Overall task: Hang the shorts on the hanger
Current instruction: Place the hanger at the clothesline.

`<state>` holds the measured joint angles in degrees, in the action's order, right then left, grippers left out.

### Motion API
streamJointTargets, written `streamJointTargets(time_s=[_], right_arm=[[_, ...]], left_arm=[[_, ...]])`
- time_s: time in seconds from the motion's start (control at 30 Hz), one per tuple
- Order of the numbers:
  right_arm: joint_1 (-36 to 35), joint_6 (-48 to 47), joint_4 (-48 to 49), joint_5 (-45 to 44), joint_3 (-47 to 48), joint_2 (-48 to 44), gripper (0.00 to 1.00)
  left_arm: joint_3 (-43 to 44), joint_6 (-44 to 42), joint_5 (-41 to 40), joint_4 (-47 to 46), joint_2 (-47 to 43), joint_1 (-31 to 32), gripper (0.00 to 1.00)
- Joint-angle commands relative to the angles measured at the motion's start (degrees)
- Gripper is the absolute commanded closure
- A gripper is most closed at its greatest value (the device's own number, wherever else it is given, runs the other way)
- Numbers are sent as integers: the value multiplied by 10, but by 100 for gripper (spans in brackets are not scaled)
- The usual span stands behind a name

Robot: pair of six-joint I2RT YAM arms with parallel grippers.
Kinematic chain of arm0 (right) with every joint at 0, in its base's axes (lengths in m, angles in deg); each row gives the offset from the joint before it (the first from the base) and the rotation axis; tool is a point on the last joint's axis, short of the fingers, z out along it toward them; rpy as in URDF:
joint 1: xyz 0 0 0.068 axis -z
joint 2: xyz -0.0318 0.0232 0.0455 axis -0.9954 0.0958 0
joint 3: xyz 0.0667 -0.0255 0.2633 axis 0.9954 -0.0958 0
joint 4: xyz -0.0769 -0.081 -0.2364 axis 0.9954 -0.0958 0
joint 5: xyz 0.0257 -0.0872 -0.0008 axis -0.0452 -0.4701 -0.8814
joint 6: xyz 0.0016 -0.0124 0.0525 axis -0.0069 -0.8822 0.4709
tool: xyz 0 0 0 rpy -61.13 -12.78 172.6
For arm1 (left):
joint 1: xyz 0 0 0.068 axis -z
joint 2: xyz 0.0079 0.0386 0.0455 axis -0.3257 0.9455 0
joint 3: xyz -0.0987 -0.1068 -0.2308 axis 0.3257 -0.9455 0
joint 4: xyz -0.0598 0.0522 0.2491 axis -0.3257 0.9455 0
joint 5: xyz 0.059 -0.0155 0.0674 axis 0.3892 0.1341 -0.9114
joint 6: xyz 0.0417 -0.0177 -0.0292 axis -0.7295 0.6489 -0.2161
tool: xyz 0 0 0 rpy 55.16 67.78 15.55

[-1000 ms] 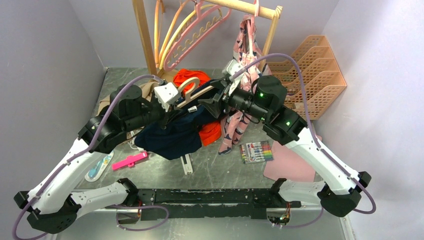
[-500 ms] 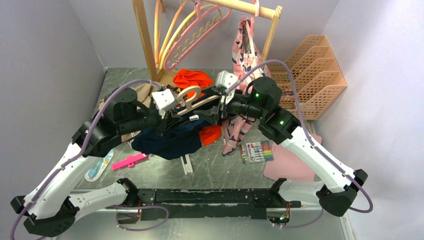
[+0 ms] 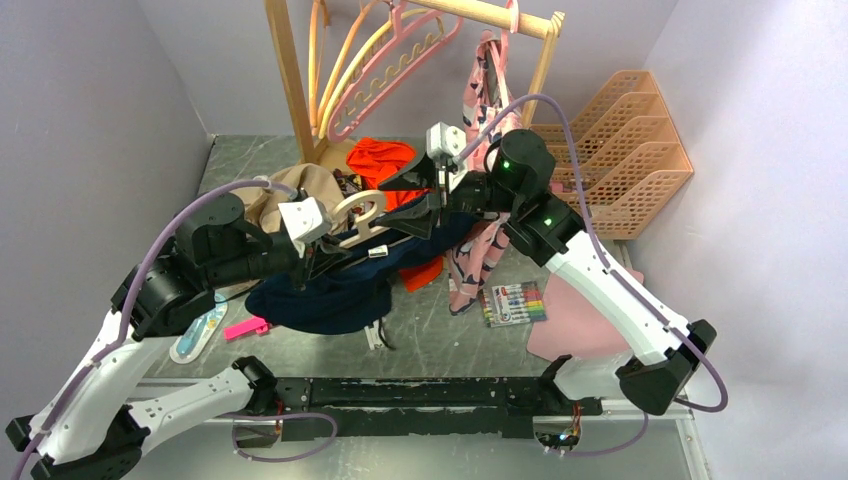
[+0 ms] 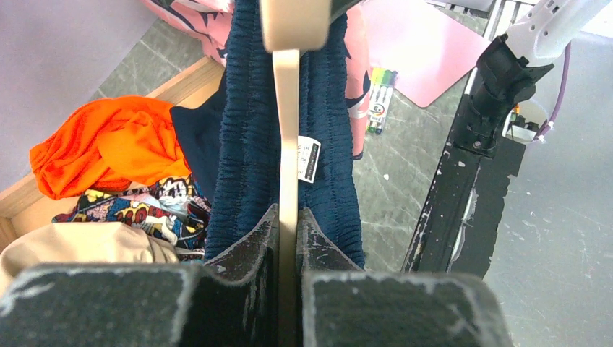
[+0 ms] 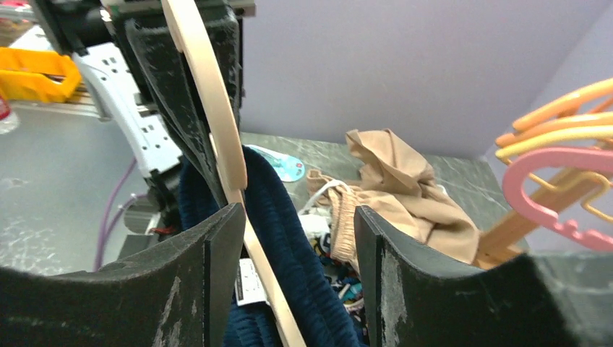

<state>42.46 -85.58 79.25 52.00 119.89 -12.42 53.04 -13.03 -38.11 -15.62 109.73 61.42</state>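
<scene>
Left jaws clamp hanger [image 4: 287,144]; right jaws wide around shorts [image 4: 249,137]; white tag [image 4: 309,158] unreadable

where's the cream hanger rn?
Mid-table in the top view, lifted off the surface: the hanger is clamped in the left gripper, the shorts draped over its bar, just in front of the orange garment.

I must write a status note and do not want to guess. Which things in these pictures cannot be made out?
Print on the white label: left wrist view, too small.
Hook of the hanger: left wrist view, cut off by the top edge.
Whether the right end effector touches the shorts: right wrist view, its own fingers hide the contact.
</scene>
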Motion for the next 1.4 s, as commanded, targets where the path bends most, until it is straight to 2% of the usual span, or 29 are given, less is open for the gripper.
streamJointTargets(time_s=[0.0,0.2,0.4,0.7,0.77,0.87,1.03,1.07,1.13,1.17,1.23,1.37], right_arm=[[6,55,47,72,29,17,41],[6,108,99,108,24,39,48],[6,127,108,132,16,43,45],[5,169,138,152,17,50,49],[5,171,136,152,17,52,53],[5,174,133,150,16,52,67],[6,161,118,133,17,50,98],[5,158,117,130,17,48,100],[5,155,118,121,15,43,100],[6,154,121,117,13,41,100],[5,148,119,108,10,36,100],[6,138,113,100,10,33,100]], left_arm=[[24,-10,32,-47,-2,-4,93],[36,-13,34,-51,11,-4,93],[33,-10,25,-56,11,-3,93],[39,-3,22,-68,21,-4,93],[41,0,25,-75,24,-3,93],[40,5,19,-84,25,-3,93],[44,13,7,-89,35,-3,93],[43,15,5,-90,35,-4,91],[40,16,5,-90,29,-3,79],[35,17,7,-89,25,-3,70],[30,16,11,-84,16,-4,57],[27,13,9,-63,-1,-3,42]])
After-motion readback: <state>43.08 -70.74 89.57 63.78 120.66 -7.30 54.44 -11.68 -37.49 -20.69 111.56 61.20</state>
